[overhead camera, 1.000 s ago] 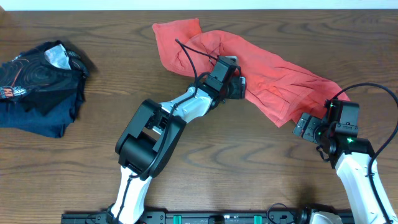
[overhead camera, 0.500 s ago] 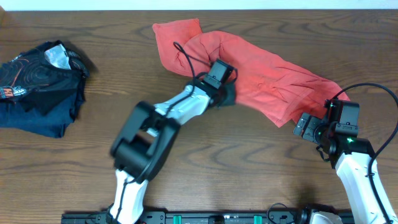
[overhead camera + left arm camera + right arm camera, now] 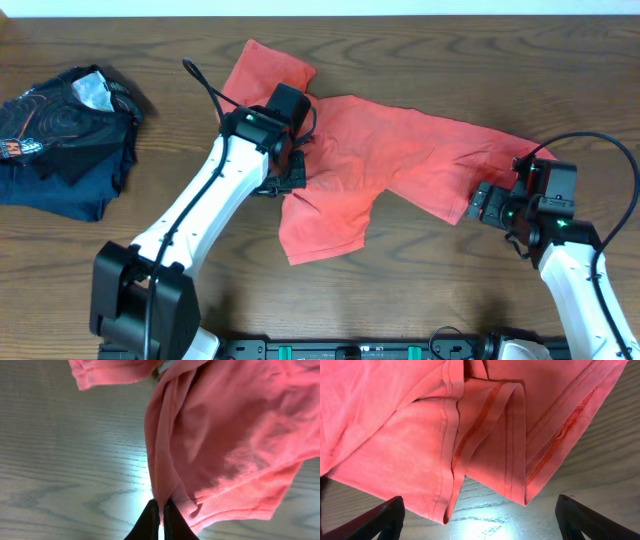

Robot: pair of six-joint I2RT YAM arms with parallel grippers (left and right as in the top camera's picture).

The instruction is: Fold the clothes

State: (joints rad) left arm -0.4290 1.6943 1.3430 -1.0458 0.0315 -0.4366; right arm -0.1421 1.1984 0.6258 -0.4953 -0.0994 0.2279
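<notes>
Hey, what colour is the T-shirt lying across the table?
The T-shirt is plain coral red; the overhead view shows it best.

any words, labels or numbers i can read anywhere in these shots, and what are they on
Nothing can be read in any view.
Dark garment: small red and white marks at its left edge, too small to read.
Red shirt: no lettering shows; a pale scrap in the left wrist view, perhaps a label, is too blurred to read.

T-shirt; coral-red; crumpled, stretched across table; unfolded
</notes>
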